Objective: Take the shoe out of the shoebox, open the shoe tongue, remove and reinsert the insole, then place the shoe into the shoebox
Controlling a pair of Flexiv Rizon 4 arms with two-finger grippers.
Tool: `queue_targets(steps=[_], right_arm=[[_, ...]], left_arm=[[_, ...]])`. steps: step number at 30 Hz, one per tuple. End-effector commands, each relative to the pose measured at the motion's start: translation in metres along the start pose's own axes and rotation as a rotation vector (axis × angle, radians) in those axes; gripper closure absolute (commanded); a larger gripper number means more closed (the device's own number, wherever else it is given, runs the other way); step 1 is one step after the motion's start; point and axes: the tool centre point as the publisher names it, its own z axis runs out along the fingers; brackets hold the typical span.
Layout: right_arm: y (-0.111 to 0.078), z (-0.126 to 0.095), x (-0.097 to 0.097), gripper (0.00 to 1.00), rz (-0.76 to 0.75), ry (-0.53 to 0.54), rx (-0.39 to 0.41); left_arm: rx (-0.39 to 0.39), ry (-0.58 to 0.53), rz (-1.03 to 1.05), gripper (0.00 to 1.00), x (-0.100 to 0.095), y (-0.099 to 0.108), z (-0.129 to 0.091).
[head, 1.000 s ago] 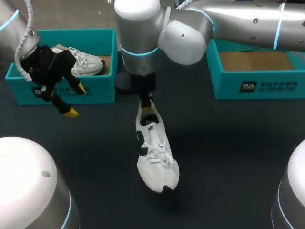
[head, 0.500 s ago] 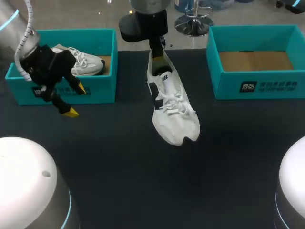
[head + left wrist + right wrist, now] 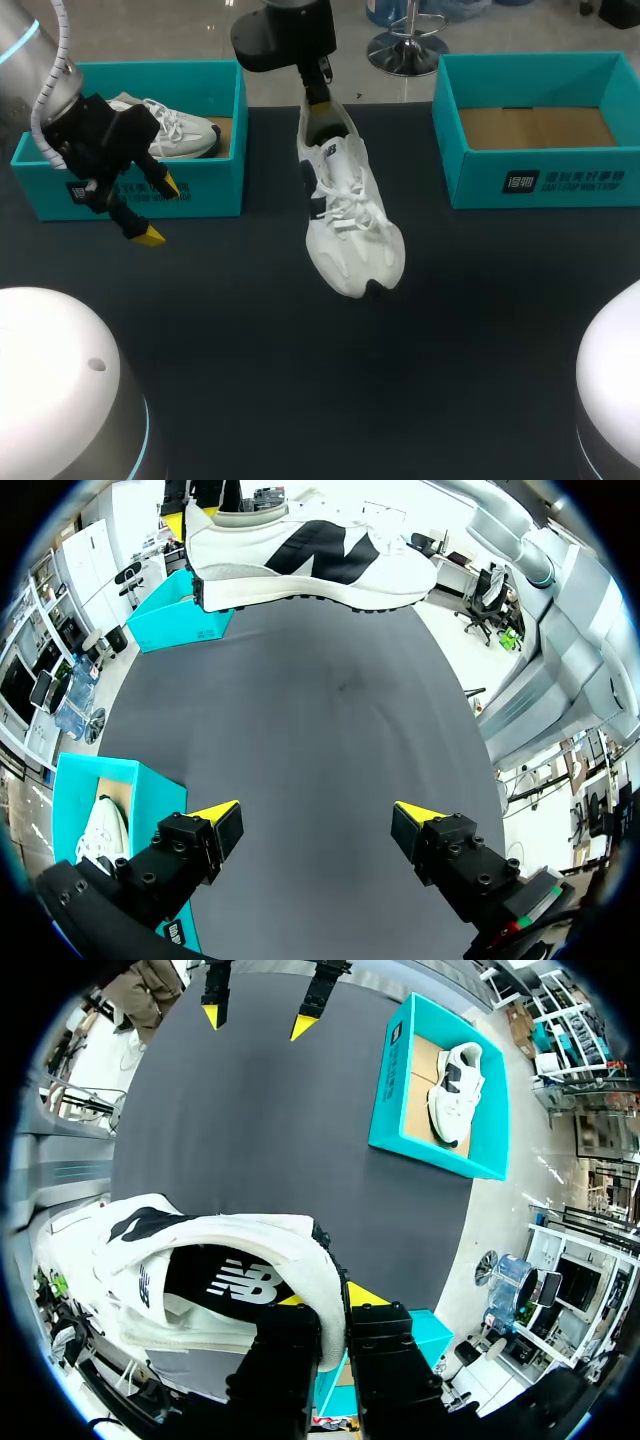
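One white shoe hangs in the air over the dark table, between the left box and the right box and inside neither. It has white laces, a dark lining, a thick pale sole and a black mark on its side. Its sole faces the table and its toe points toward the robot's side. The right gripper reaches down from the far edge of the table. Its fingers are closed on the rim of the heel, one inside the opening and one behind the heel, as the right wrist view shows. The left gripper hovers above the table just in front of the left box. Its fingers are spread wide with nothing between them, and the left wrist view shows only bare table under them. A second shoe, also white, lies in the left box. The right box shows a brown cardboard floor.
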Motion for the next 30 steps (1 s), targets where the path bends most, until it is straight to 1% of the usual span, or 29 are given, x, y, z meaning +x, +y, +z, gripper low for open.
queue_targets(steps=[1, 3, 4, 5, 7, 8, 10, 11, 12, 13, 14, 17, 19, 21, 22, 23, 24, 25, 26, 27, 30], right_arm=[[0.0, -0.001, -0.001, 1.0, 0.0, 0.002, 0.001], [0.0, -0.001, -0.001, 1.0, 0.0, 0.002, 0.001], [-0.018, 0.005, -0.007, 1.0, 0.008, 0.021, -0.009], [-0.036, 0.01, -0.014, 1.0, 0.024, 0.019, 0.022], [-0.08, 0.019, -0.029, 1.0, 0.043, 0.023, 0.015], [-0.102, 0.023, -0.036, 1.0, 0.074, 0.006, 0.044], [-0.146, 0.032, -0.051, 1.0, 0.088, 0.001, 0.046], [-0.169, 0.035, -0.058, 1.0, 0.12, -0.01, 0.057], [-0.192, 0.037, -0.065, 1.0, 0.134, -0.018, 0.053], [-0.211, 0.039, -0.072, 1.0, 0.139, -0.02, 0.047], [-0.233, 0.042, -0.078, 1.0, 0.161, -0.024, 0.061], [-0.286, 0.053, -0.094, 1.0, 0.201, -0.01, 0.067], [-0.318, 0.062, -0.102, 1.0, 0.23, -0.015, 0.051], [-0.35, 0.071, -0.109, 1.0, 0.261, -0.011, 0.073], [-0.362, 0.076, -0.113, 1.0, 0.276, -0.017, 0.053], [-0.37, 0.08, -0.115, 1.0, 0.296, -0.011, 0.055], [-0.382, 0.084, -0.118, 1.0, 0.311, -0.004, 0.063], [-0.393, 0.088, -0.12, 1.0, 0.332, -0.011, 0.047], [-0.405, 0.092, -0.122, 1.0, 0.348, 0.003, 0.047], [-0.413, 0.094, -0.124, 1.0, 0.364, 0.01, 0.065], [-0.44, 0.103, -0.126, 1.0, 0.427, 0.025, 0.073]], left_arm=[[-0.002, 0.001, 0.0, 0.0, 0.0, 0.0, 0.0], [-0.002, 0.001, 0.0, 0.0, 0.0, 0.0, 0.0], [-0.002, 0.001, 0.0, 0.0, 0.0, 0.0, 0.0], [-0.002, 0.001, 0.0, 0.0, 0.0, 0.0, 0.0], [-0.002, 0.001, 0.0, 0.0, 0.0, 0.0, 0.0], [-0.002, 0.001, 0.0, 0.0, 0.0, 0.0, 0.0], [-0.002, 0.001, 0.0, 0.0, 0.0, 0.0, 0.0], [-0.002, 0.001, 0.0, 0.0, 0.0, 0.0, 0.0], [-0.002, 0.001, 0.0, 0.0, 0.0, 0.0, 0.0], [-0.002, 0.001, 0.0, 0.0, 0.0, 0.0, 0.0], [-0.002, 0.001, 0.0, 0.0, 0.0, 0.0, 0.0], [-0.002, 0.001, 0.0, 0.0, 0.0, 0.0, 0.0], [-0.002, 0.001, 0.0, 0.0, 0.0, 0.0, 0.0], [-0.002, 0.001, 0.0, 0.0, 0.0, 0.0, 0.0], [-0.002, 0.001, 0.0, 0.0, 0.0, 0.0, 0.0], [-0.002, 0.001, 0.0, 0.0, 0.0, 0.0, 0.0], [-0.002, 0.001, 0.0, 0.0, 0.0, 0.0, 0.0], [-0.002, 0.001, 0.0, 0.0, 0.0, 0.0, 0.0], [-0.002, 0.001, 0.0, 0.0, 0.0, 0.0, 0.0], [-0.002, 0.001, 0.0, 0.0, 0.0, 0.0, 0.0], [-0.002, 0.001, 0.0, 0.0, 0.0, 0.0, 0.0]])
